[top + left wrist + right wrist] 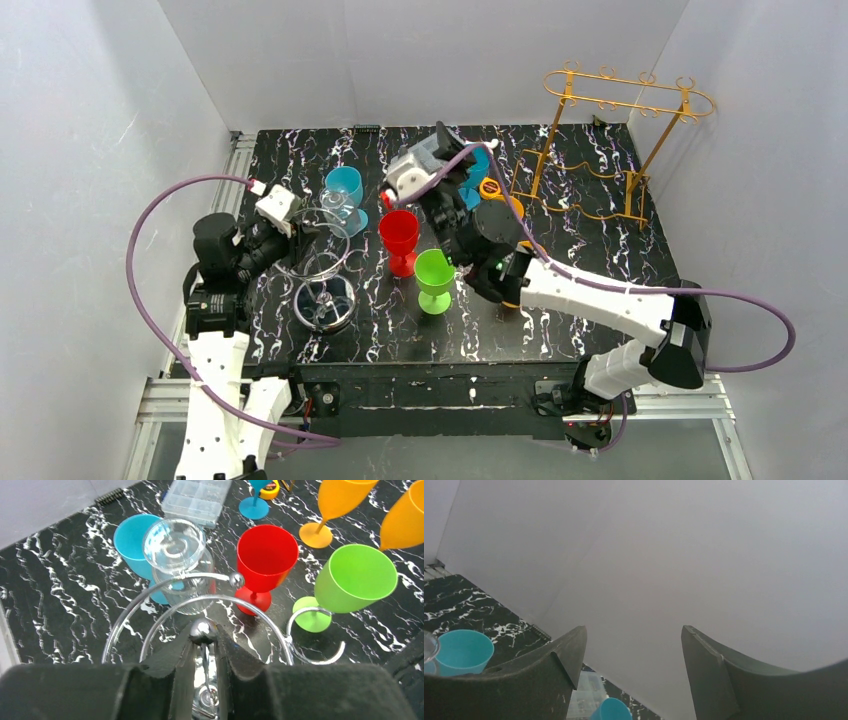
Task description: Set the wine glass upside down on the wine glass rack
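The chrome wire wine glass rack (pixel 150 592) stands on the left of the table, its round base (pixel 325 303) on the black surface. My left gripper (pixel 204 635) is shut on the rack's ball-topped centre post (pixel 202 629). A clear wine glass (pixel 175 555) is upside down at the rack's far side, foot uppermost, with a chrome arm crossing just under the foot; in the top view it (pixel 335 207) sits in front of a teal cup. My right gripper (pixel 631 630) is open and empty, raised over the table's back middle (pixel 447 140) and facing the wall.
Red (pixel 399 235) and green (pixel 434 275) glasses stand mid-table beside the rack. A teal cup (pixel 343 185) is behind it. Two orange glasses (pixel 340 500) stand to the right of the red and green ones; a teal glass (pixel 254 505) and a clear plastic box (pixel 197 497) lie further back. A gold rack (pixel 620 130) stands at the back right.
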